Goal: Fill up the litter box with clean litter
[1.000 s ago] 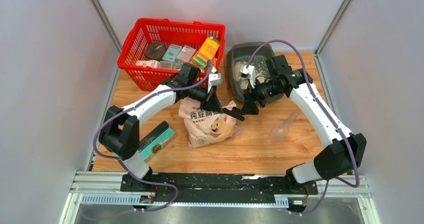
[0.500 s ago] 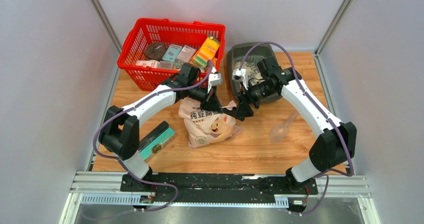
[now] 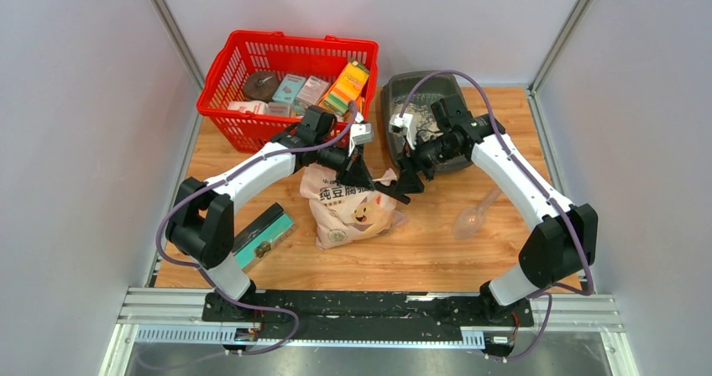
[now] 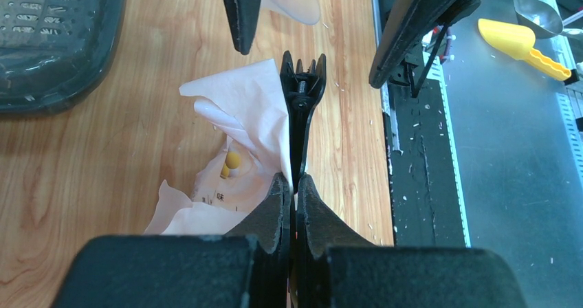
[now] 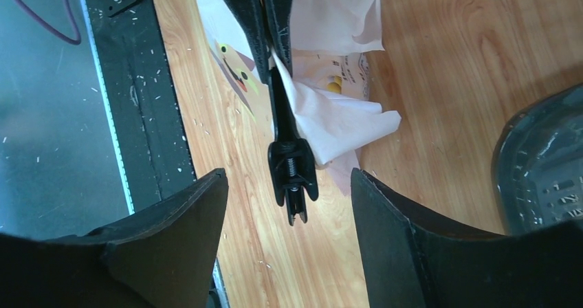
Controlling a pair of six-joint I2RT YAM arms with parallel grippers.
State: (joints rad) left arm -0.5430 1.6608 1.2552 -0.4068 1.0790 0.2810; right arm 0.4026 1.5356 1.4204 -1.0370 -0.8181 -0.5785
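Observation:
The pinkish-beige litter bag (image 3: 353,212) with a cartoon cat lies on the wooden table. A long black clip (image 3: 391,191) sits on its crumpled top edge. My left gripper (image 3: 359,174) is shut on the clip (image 4: 302,108) together with the bag's paper (image 4: 254,115). My right gripper (image 3: 409,177) is open. Its fingers (image 5: 172,246) stand either side of the clip's free end (image 5: 292,174), not touching it. The dark grey litter box (image 3: 389,99) stands behind, with some pale granules (image 3: 424,122) inside. It also shows in the left wrist view (image 4: 55,47) and the right wrist view (image 5: 543,177).
A red mesh basket (image 3: 220,82) holding several boxes stands at the back left. A teal-and-black box (image 3: 262,233) lies at the front left. A clear scoop (image 3: 474,216) lies right of the bag. Grey walls close in both sides.
My right gripper has moved slightly left at the free end of the clip. My left gripper has stayed shut on the clip.

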